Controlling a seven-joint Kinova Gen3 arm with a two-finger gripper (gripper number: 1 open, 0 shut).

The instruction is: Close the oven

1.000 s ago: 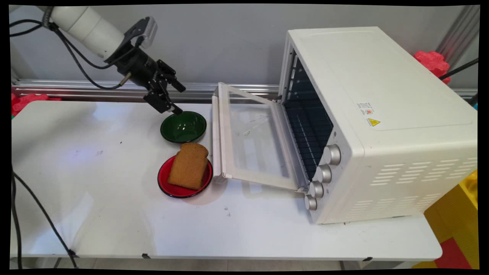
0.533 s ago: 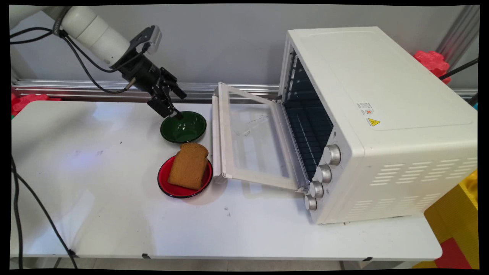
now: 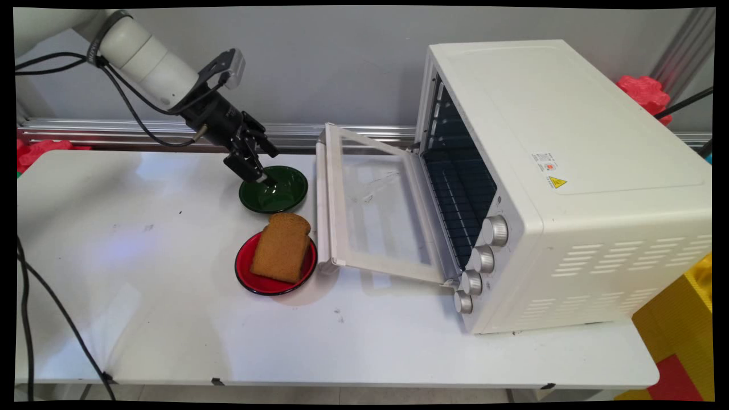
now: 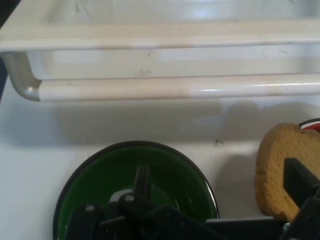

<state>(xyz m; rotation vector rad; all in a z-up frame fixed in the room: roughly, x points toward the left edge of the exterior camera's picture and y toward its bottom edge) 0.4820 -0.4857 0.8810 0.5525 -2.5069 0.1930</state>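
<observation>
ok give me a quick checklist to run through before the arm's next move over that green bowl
1. Gripper over the green bowl: ok, one finger reaches inside the rim.
2. Gripper open: ok, fingers spread.
3. Bowl empty: ok, nothing in it.
4. Bowl apart from the toaster oven door: ok, table shows between.
5. Bread slice on the red plate: ok.
6. Finger touching the bowl: cannot tell.

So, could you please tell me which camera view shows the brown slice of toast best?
The main view: the brown slice of toast shows whole, leaning on the round red plate. The hand view catches only part of it at the right edge, behind a finger of the black gripper.
</observation>
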